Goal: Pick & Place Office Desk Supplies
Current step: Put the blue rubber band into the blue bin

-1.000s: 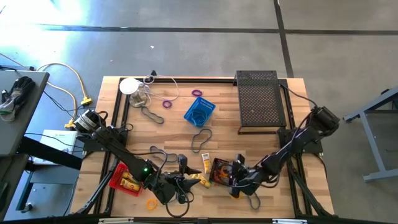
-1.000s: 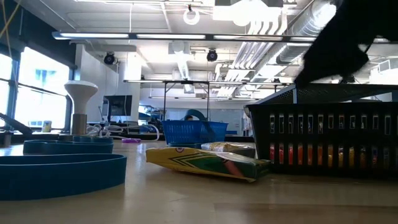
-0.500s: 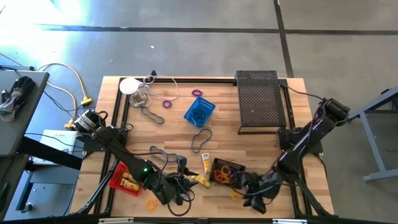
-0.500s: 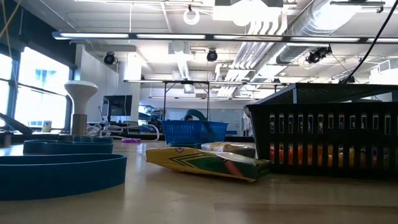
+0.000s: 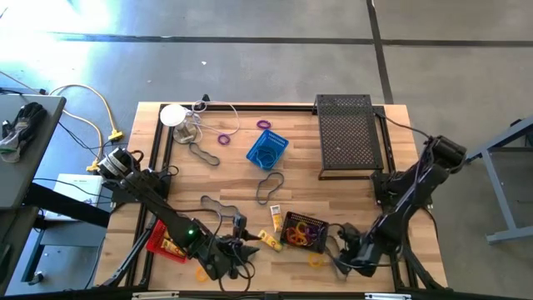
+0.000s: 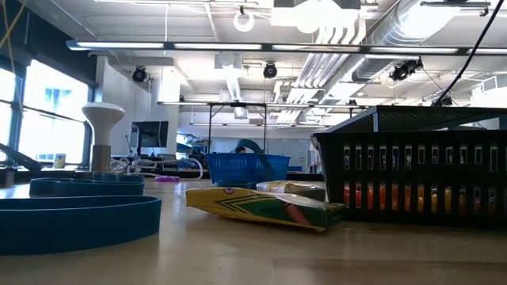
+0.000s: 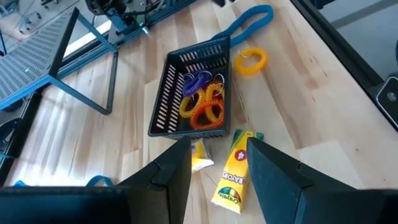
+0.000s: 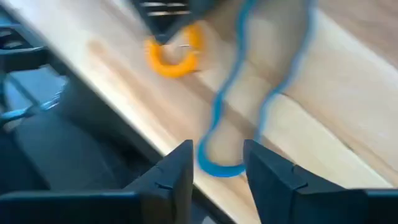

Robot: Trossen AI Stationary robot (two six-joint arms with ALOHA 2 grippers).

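From above, the left gripper [image 5: 241,247] is at the desk's [image 5: 350,196] front edge, near the black basket [image 5: 303,231]; the right gripper [image 5: 340,260] is lower beside it. In the low view, a crayon box [image 6: 261,206] lies flat before the basket. The left wrist view shows spread fingers, empty, and "Crayola" on the box. The right wrist view shows spread fingers above a blue band loop [image 8: 249,99], near an orange ring [image 8: 173,55].

Three baskets: red [image 5: 164,239], blue [image 5: 266,149], black [image 5: 305,232].
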